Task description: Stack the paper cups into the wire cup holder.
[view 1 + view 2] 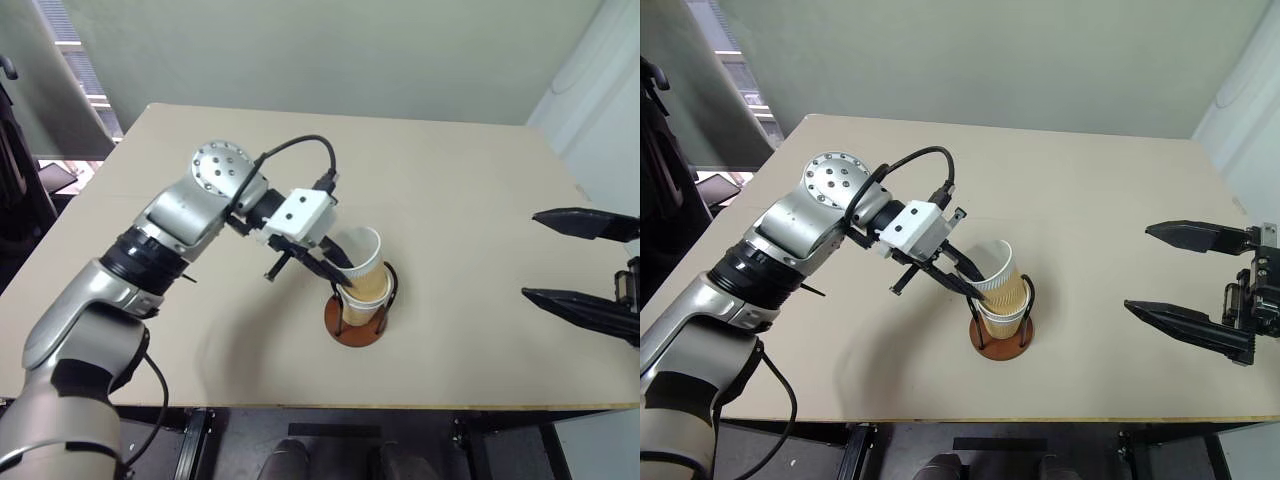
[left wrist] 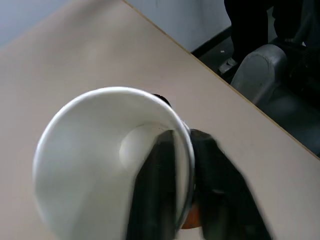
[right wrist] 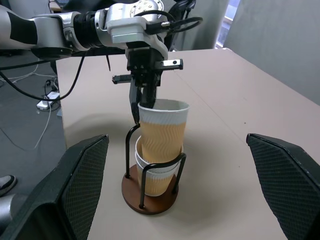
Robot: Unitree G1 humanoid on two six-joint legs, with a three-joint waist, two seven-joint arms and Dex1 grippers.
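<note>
Left claw (image 1: 975, 283) straddles the rim of the top paper cup (image 1: 1002, 278): in my left wrist view one black finger (image 2: 157, 190) lies inside the white bowl of the cup and the other runs down its outside, with the cup wall between them. Whether they pinch the wall or have just let go of it I cannot tell; the gap is narrow. The arm reaches in from my left, claw angled downward onto the near-left edge of the rim.

Top cup sits tilted, its mouth leaning toward the claw, nested into a second cup (image 3: 156, 176) whose white rim shows just below it in the right wrist view. Both cups stand within the wire cup holder (image 3: 150, 196), the black wire loops rising on either side of them from the round reddish-brown base. I cannot tell if a third cup lies under these two.

Holder rests on the pale surface (image 1: 460, 200), toward its near edge and roughly central.

Right claw (image 1: 1185, 280) hangs well apart from the holder, on my right, over the surface edge; its two fingers are spread wide and hold nothing.
</note>
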